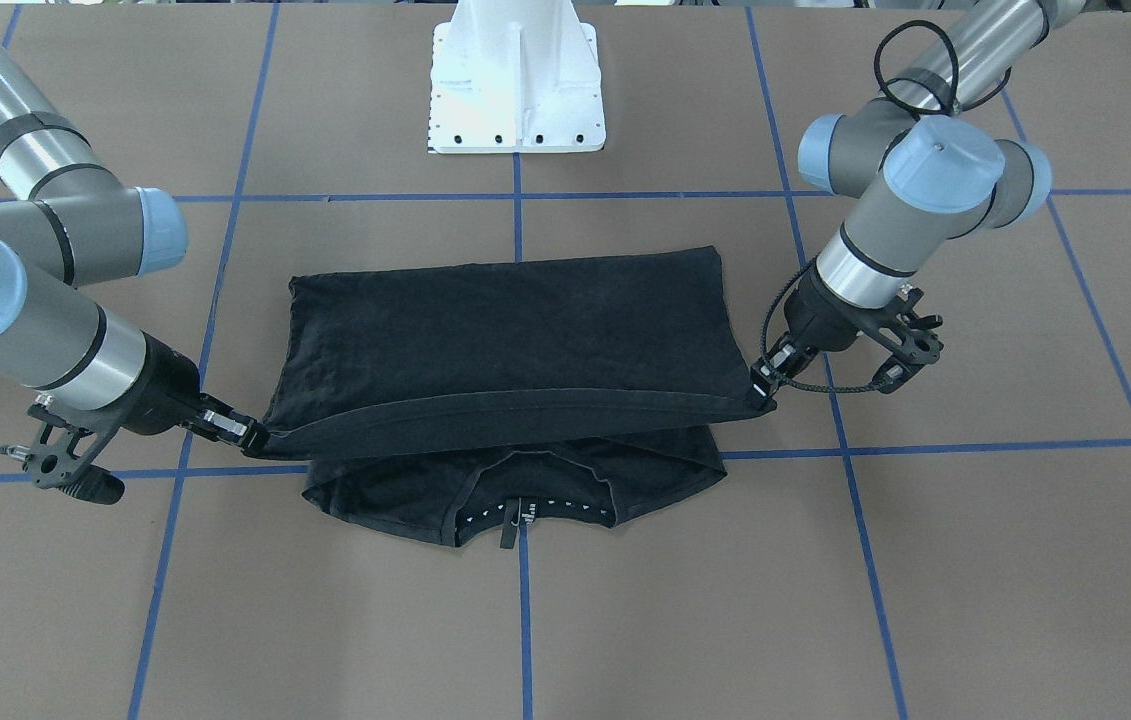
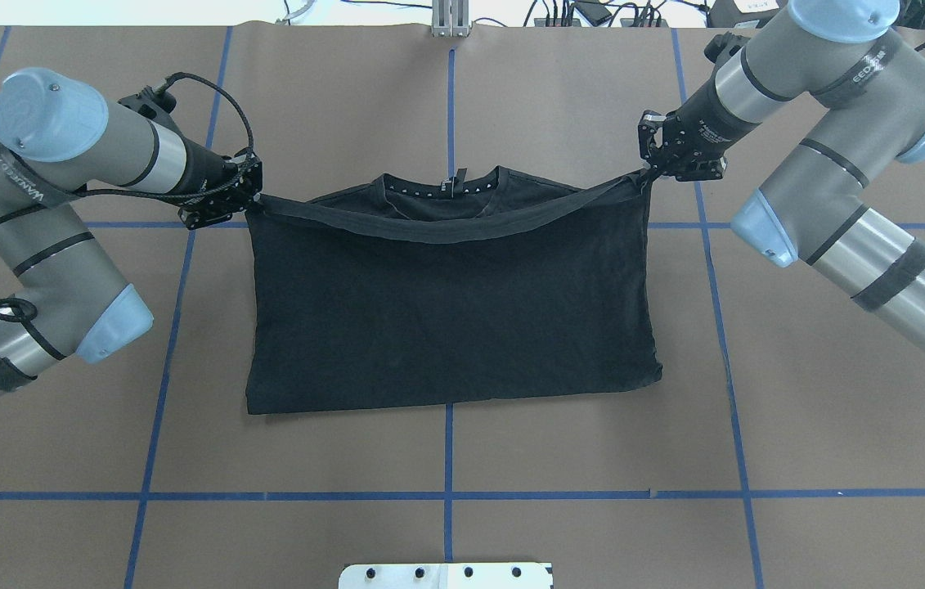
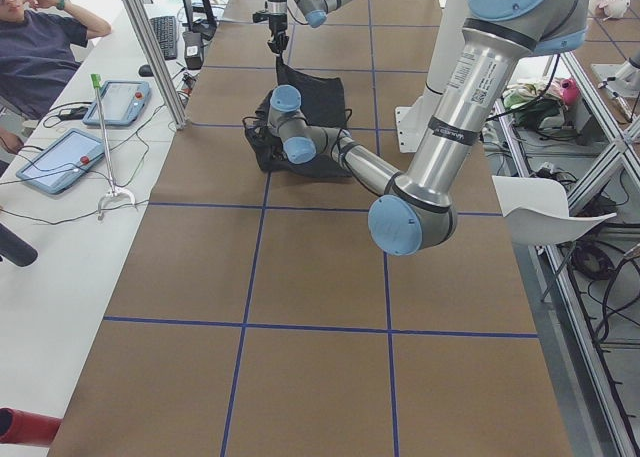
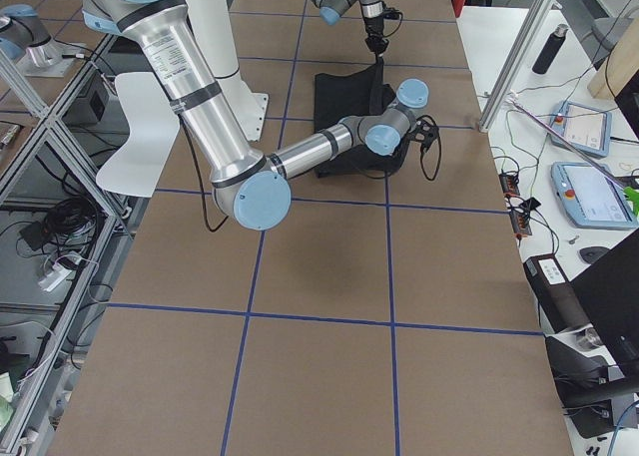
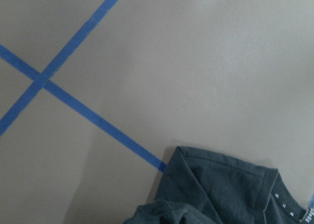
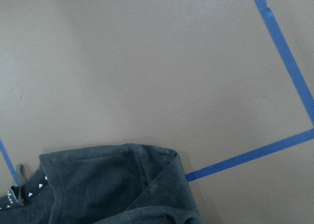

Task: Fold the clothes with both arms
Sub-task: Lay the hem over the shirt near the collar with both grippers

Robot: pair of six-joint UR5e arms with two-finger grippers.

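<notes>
The black T-shirt (image 2: 446,319) lies mid-table with its collar (image 2: 446,188) at the far side from the robot. The hem edge (image 2: 446,231) is raised and stretched between both grippers, sagging a little just short of the collar. My left gripper (image 2: 253,200) is shut on the hem's left corner, and it also shows in the front view (image 1: 760,390). My right gripper (image 2: 648,172) is shut on the right corner (image 1: 250,435). Each wrist view shows a shoulder of the shirt (image 5: 221,185) (image 6: 108,180), part of the collar and the raised hem, with no fingers in sight.
The white pedestal base (image 1: 515,80) stands on the robot's side of the shirt. Blue tape lines (image 2: 446,495) grid the brown tabletop. A person (image 3: 40,47) sits at a side desk with tablets (image 3: 60,157) beyond the table's far edge.
</notes>
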